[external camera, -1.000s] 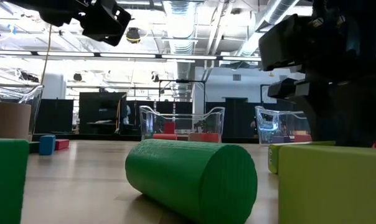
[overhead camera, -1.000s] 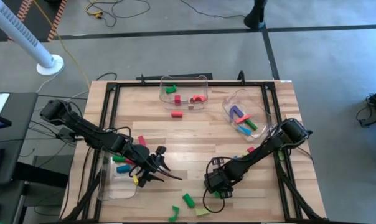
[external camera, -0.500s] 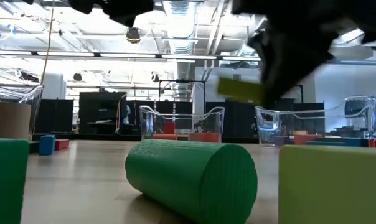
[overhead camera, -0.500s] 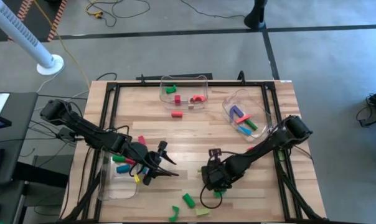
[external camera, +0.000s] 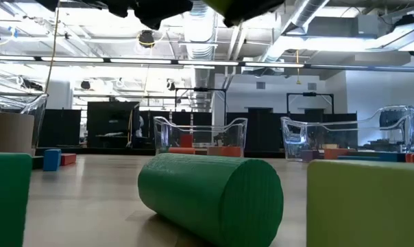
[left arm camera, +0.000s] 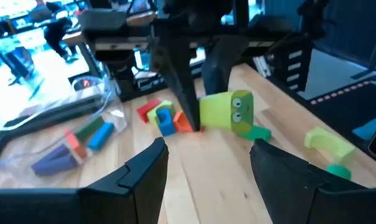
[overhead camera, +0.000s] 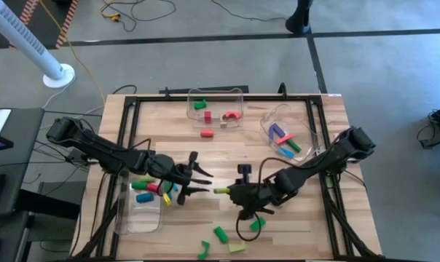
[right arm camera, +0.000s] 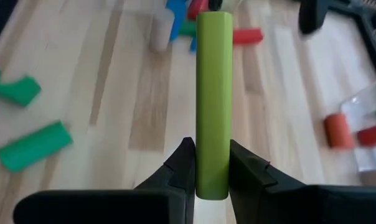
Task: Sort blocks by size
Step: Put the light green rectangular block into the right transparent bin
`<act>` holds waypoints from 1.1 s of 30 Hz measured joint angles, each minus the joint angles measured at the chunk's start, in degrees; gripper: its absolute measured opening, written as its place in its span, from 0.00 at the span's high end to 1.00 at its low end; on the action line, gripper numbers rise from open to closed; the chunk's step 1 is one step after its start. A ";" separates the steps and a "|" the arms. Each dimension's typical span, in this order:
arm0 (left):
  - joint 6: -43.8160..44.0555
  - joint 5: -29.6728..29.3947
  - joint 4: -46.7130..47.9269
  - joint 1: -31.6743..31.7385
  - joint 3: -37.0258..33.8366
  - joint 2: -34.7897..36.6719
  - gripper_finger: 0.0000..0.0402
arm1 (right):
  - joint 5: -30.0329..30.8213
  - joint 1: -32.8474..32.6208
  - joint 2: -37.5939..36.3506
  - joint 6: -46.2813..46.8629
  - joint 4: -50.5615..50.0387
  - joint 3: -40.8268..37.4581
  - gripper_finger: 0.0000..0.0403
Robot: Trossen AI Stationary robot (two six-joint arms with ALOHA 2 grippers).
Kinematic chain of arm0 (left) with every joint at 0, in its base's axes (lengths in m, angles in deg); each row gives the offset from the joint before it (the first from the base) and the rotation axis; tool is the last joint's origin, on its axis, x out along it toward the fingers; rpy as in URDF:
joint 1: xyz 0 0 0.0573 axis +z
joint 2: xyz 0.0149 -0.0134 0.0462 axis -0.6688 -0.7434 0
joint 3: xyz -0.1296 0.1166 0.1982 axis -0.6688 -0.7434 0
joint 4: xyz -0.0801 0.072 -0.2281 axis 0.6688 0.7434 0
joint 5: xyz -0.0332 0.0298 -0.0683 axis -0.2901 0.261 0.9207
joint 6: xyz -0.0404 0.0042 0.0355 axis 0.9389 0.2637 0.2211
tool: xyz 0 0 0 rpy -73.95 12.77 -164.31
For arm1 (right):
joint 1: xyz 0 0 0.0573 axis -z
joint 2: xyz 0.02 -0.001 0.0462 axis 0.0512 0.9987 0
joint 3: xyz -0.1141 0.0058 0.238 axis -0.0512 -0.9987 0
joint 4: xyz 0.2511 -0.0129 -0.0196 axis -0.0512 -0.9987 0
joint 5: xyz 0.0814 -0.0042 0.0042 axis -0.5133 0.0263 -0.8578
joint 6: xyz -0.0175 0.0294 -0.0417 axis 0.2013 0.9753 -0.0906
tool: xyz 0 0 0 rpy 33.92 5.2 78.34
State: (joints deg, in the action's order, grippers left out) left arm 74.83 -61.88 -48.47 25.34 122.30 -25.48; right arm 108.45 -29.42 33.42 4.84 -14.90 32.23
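The right gripper [overhead camera: 233, 191], clamped on a yellow-green bar [right arm camera: 213, 93], has lifted it off the table and carried it toward the left gripper [overhead camera: 198, 180], whose fingers stand wide nearby; probably a handover toward the left-side bin [overhead camera: 136, 218].

The table [overhead camera: 227, 156] is a pale wood-plank top edged by a black metal frame [overhead camera: 129, 116]. It stands on a grey concrete floor [overhead camera: 380, 65] crossed by dark seam lines. Far left of the table, a white ribbed pole [overhead camera: 20, 33] rises from a round white base [overhead camera: 58, 76], and a yellow cable [overhead camera: 81, 62] trails past it toward the table's far left corner. More loose cables [overhead camera: 136, 11] lie on the floor at the far side. Seen level across the table, the room behind is a large hall with an exposed ceiling, a silver duct [external camera: 197, 24], long strip lights [external camera: 145, 62], white walls and dark openings [external camera: 111, 123] along the far wall.
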 joint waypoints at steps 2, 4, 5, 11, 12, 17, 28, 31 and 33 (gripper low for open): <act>-0.59 0.38 -1.23 0.04 0.00 0.00 0.46 | 0.02 0.57 -0.03 -0.78 1.48 0.00 0.77; -1.49 0.42 -2.57 0.04 0.00 0.00 0.46 | 0.01 1.20 -0.03 -1.07 1.86 0.00 0.77; -1.91 0.50 -3.20 0.04 0.00 0.00 0.46 | 0.00 1.54 -0.03 -1.07 2.05 0.00 0.77; -3.25 1.00 -3.79 0.04 0.00 0.00 0.46 | 0.52 2.73 -0.03 -1.46 4.30 0.00 0.77; -3.33 0.85 -3.88 0.04 0.00 0.00 0.46 | 0.55 2.81 -0.03 -1.86 4.72 0.00 0.77; -4.32 -2.93 -4.92 0.04 0.00 0.00 0.47 | 0.52 3.21 -0.03 -2.32 5.15 0.00 0.77; -6.40 -3.07 -5.13 0.04 0.00 0.00 0.64 | 0.60 4.24 -0.03 -3.80 7.22 0.00 0.77; -6.94 -3.02 -5.13 0.04 0.00 0.00 0.69 | 0.61 4.53 -0.03 -3.80 7.16 0.00 0.77; -7.12 -3.04 -5.13 0.04 0.00 0.00 0.72 | 0.62 4.56 -0.03 -3.80 7.16 0.00 0.77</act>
State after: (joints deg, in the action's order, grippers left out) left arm 67.71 -64.92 -53.60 25.38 122.30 -25.48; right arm 109.07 -24.85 33.38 1.04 -7.73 32.23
